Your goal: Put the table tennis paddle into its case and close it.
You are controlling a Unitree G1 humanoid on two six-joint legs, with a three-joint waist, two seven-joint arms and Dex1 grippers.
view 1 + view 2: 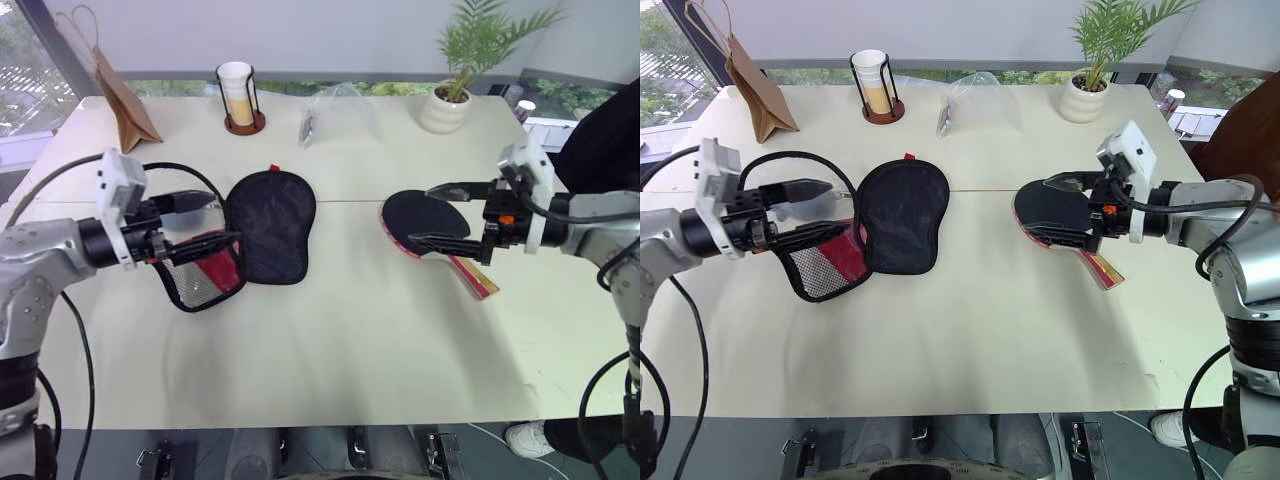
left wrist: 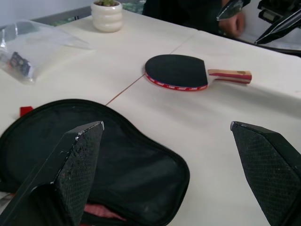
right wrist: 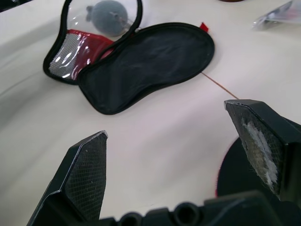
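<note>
Lying under right fingers [image 1: 455, 215]: paddle [image 1: 425, 222]

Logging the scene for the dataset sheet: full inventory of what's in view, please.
table tennis paddle: 1, black blade with red edge, wood-and-red handle, lying flat on the table's right half
case: 1, black with red panel and mesh pocket, lying open on the left half
paper bag: 1, brown, far left corner
cup in wire holder: 1, white and tan in a black frame, far edge
clear plastic bag: 1, transparent, far edge, centre
potted plant: 1, green in white pot, far right
table: 1, cream
left gripper: open, over the case
right gripper: open, over the paddle
</note>
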